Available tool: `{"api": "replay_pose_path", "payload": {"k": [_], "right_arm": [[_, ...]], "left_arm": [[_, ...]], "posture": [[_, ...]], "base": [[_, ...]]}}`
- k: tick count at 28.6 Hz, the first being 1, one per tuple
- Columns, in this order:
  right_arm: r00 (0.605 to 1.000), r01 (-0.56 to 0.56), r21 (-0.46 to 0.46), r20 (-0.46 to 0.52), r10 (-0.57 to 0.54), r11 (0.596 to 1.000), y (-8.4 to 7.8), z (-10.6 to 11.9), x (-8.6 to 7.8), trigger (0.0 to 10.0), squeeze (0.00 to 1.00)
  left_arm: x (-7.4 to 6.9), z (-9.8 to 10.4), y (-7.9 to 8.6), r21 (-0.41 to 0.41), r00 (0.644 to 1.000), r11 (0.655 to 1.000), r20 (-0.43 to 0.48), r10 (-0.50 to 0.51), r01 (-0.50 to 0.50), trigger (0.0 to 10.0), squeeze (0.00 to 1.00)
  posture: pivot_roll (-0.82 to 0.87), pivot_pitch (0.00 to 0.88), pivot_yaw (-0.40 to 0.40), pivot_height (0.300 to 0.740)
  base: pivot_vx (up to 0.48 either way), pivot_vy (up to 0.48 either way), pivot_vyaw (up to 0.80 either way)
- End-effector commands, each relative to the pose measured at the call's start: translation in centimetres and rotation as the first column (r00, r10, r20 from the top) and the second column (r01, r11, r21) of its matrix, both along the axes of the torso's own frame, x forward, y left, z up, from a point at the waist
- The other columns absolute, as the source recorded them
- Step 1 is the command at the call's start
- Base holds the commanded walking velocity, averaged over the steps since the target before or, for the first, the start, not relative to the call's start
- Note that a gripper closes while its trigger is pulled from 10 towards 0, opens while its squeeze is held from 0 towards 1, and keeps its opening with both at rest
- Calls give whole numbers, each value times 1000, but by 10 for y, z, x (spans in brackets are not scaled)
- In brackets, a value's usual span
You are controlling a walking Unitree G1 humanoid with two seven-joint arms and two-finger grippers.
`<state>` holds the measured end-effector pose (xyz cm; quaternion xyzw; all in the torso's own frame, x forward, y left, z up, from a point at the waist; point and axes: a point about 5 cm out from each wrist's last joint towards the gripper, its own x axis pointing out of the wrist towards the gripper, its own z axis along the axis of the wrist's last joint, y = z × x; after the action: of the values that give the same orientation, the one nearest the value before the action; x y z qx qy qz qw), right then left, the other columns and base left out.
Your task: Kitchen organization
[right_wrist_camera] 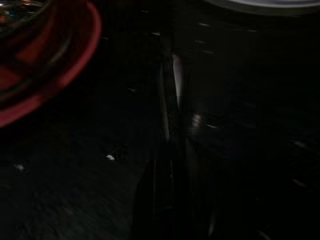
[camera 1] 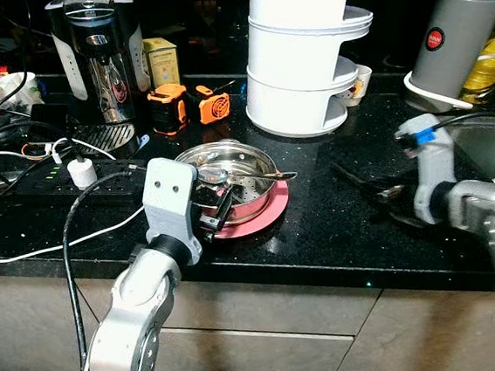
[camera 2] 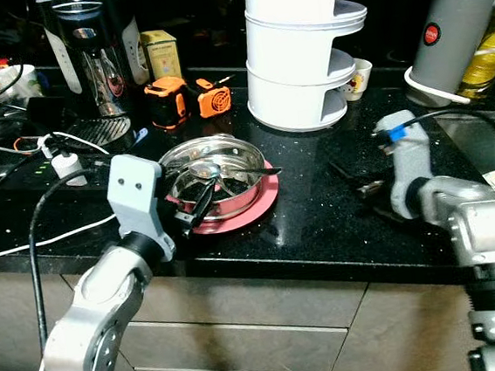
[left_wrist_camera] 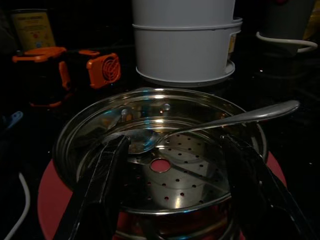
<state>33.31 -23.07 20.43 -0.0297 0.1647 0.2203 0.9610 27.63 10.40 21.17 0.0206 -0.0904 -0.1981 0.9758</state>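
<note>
My left gripper (left_wrist_camera: 170,200) open, straddling steamer pan's (camera 1: 244,164) near rim at 6 o'clock; pan on red plate (camera 1: 263,215). Close squarely on rim, avoid spoon (left_wrist_camera: 210,125). Right gripper (camera 2: 361,183): closed, moving.

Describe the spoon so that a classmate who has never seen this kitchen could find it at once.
Start at the tall white stacked container on the black counter. Just in front of it a steel steamer pan sits on a pink plate. The spoon lies inside that pan, its handle overhanging the rim; it is the only cutlery there.
</note>
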Motion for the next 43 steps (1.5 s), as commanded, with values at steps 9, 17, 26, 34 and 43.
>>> {"api": "replay_pose_path", "payload": {"k": [9,17,26,34,43], "right_arm": [[989,141,-100,51,-136,985,-8,11,13,10000,0],[986,166,-219,48,-159,962,-16,15,14,10000,0],[999,40,-210,34,-33,977,-13,22,9,10000,0],[998,48,-230,43,-39,972,-24,33,13,10000,0],[999,-16,-256,-38,7,966,-29,28,14,10000,0]], "left_arm": [[-2,3,0,2,1000,1000,9,-2,2,10000,0],[-2,3,-3,-2,1000,1000,8,-7,7,10000,0],[-2,2,-1,2,1000,1000,5,-2,2,10000,0],[-3,2,-1,2,1000,1000,1,-1,1,10000,0],[-5,2,1,7,1000,1000,-3,1,-1,10000,0]], "posture": [[-5,0,-83,740],[-9,0,-86,740],[3,0,-86,740],[12,0,-86,740],[22,0,-85,740]], "base": [[0,0,0],[0,0,0],[0,0,0],[0,0,0],[0,0,0]]}}
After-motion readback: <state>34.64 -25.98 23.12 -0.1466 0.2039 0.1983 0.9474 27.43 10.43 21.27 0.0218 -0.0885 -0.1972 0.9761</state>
